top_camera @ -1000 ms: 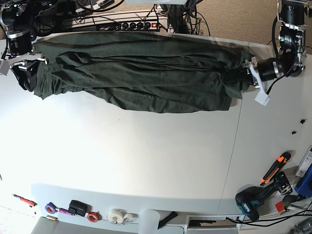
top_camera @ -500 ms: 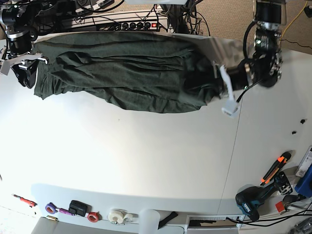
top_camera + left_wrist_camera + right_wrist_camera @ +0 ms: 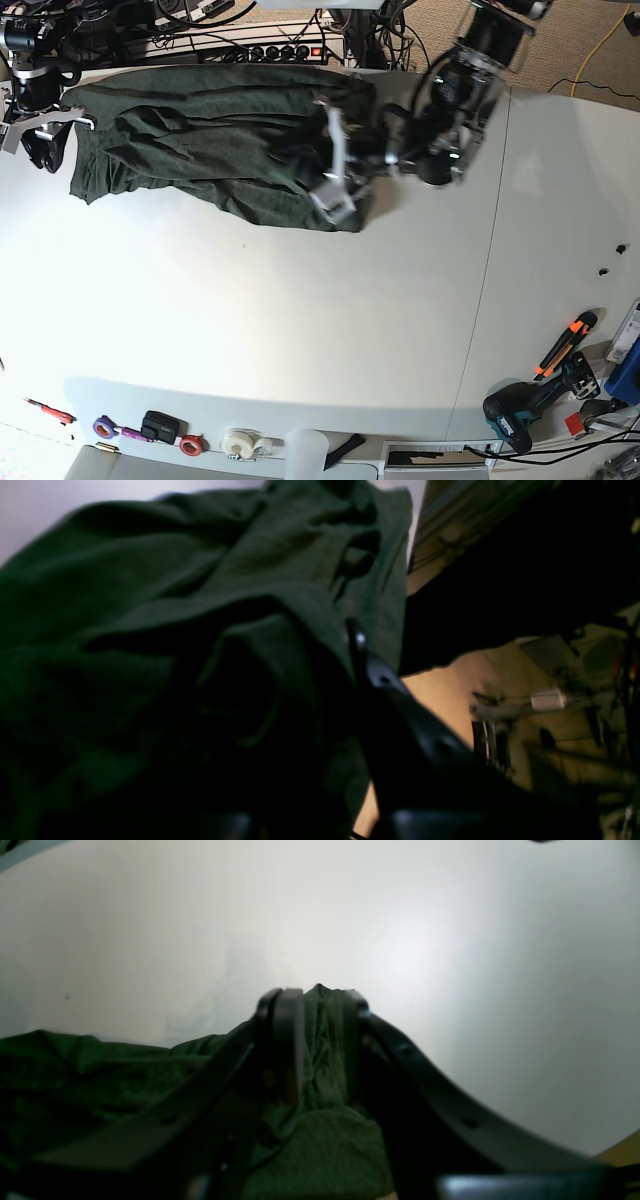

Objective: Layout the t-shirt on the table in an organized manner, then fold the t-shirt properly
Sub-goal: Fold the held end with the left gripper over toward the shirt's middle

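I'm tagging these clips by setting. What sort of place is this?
Probably a robotics lab or workshop. A large white table carries a cordless drill and tape rolls at its near edge, and a power strip with tangled cables runs behind the t-shirt.

The base view is evenly bright, and the white tabletop shows soft shadow bands along its near edge. The left wrist view is dim and murky, its t-shirt nearly black below. The right wrist view is hazy, with washed-out glare.
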Available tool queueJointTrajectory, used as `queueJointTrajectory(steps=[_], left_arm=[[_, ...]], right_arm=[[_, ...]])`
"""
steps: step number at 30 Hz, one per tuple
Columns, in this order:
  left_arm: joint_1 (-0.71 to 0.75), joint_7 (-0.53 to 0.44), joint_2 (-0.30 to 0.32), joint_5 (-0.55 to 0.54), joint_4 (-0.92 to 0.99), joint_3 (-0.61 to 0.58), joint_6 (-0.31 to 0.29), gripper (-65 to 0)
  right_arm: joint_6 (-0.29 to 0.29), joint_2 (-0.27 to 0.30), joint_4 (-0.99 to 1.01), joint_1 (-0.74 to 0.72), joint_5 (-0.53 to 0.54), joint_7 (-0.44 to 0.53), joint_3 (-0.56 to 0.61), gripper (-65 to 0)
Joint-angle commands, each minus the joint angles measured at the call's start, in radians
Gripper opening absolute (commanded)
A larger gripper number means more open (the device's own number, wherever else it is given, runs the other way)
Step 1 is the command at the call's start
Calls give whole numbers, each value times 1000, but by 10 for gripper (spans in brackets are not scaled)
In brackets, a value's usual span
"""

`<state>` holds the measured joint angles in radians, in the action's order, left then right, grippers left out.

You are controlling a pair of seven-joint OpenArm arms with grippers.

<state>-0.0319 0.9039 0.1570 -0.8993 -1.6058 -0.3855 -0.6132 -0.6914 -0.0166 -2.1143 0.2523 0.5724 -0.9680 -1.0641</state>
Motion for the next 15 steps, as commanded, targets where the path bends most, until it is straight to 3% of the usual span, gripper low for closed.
queueJointTrajectory(steps=[1, 6, 10, 15], left_arm=[[-19, -37, -12, -11, -18, -17, 1, -650], [-21, -122, -29, 101, -17, -112, 5, -650], [-24, -187, -30, 206, -16, -153, 89, -650], [-24, -226, -32, 228, -16, -158, 98, -650]], right_arm=[[2, 14, -18, -1, 10, 32, -3, -506], [2, 14, -18, -1, 10, 34, -3, -505], [2, 14, -18, -1, 10, 34, -3, -506], [2, 14, -18, -1, 11, 34, -3, -506]])
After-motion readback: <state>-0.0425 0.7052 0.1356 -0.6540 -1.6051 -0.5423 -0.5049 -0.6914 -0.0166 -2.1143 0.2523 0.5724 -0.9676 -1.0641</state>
